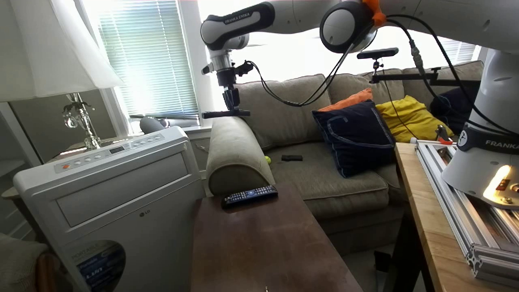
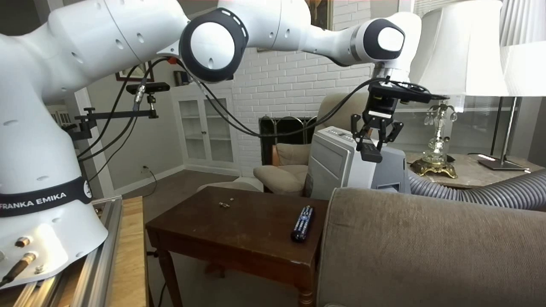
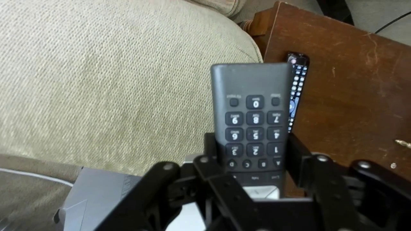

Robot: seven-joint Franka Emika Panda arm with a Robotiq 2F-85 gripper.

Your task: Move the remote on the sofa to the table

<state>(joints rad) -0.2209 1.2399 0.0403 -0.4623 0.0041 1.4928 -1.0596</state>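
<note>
My gripper point(image 1: 232, 108) is shut on the black remote point(image 1: 212, 115), which has number keys and lies roughly level. In the wrist view the gripper's fingers point(image 3: 250, 144) clasp both long sides of the remote point(image 3: 252, 81). They hold it high in the air, with the sofa point(image 3: 122, 80) armrest and the table's edge below. An exterior view also shows the gripper point(image 2: 370, 142) with the remote point(image 2: 370, 153) in it. The sofa point(image 1: 284, 107) stands beyond the dark reddish-brown table point(image 1: 251, 243). The table point(image 2: 239, 226) abuts the armrest.
Another remote point(image 1: 250, 195), with bluish buttons, lies on the table's end by the armrest. A small dark rectangular object point(image 1: 292, 157) and a yellow-green ball point(image 1: 268, 159) lie on the sofa seat. A white air conditioner point(image 1: 121, 202) and a lamp point(image 2: 437, 140) stand close by.
</note>
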